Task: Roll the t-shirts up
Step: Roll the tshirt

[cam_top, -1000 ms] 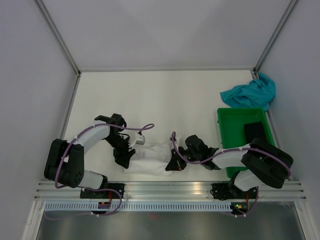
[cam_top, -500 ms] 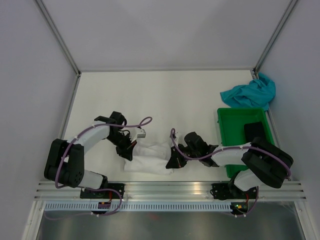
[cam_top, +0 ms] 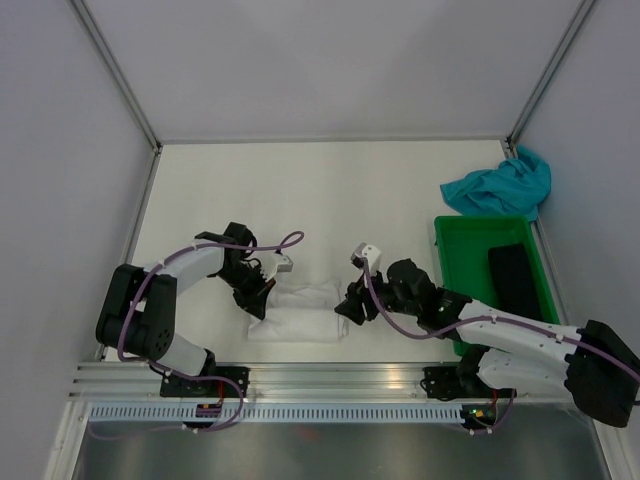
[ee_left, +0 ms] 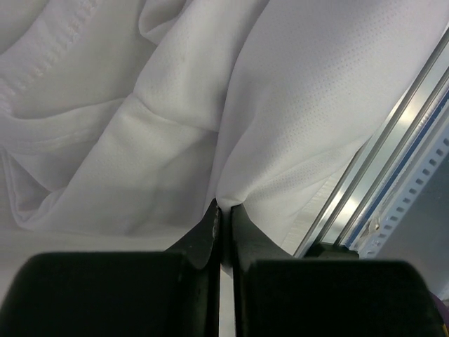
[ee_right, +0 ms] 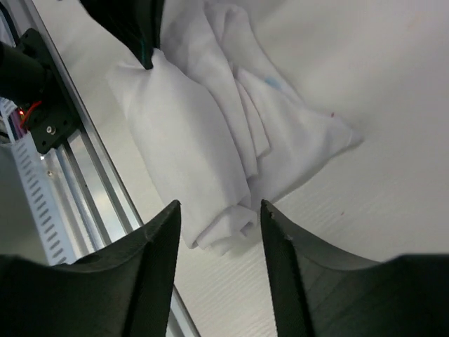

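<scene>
left gripper point(ee_left: 223, 210): clamped on white t-shirt point(cam_top: 300, 312) fold
right gripper point(ee_right: 219, 208): jaws apart above its bunched end
teal t-shirt point(cam_top: 500, 188): crumpled at 2 o'clock

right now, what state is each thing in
white shirt: bunched, partly rolled, at the table's near edge
teal shirt: crumpled in the far right corner, not rolled
bin: upright, a dark object inside
left gripper: shut, pinching a fold of the white shirt
right gripper: open over the white shirt's right end, holding nothing
</scene>
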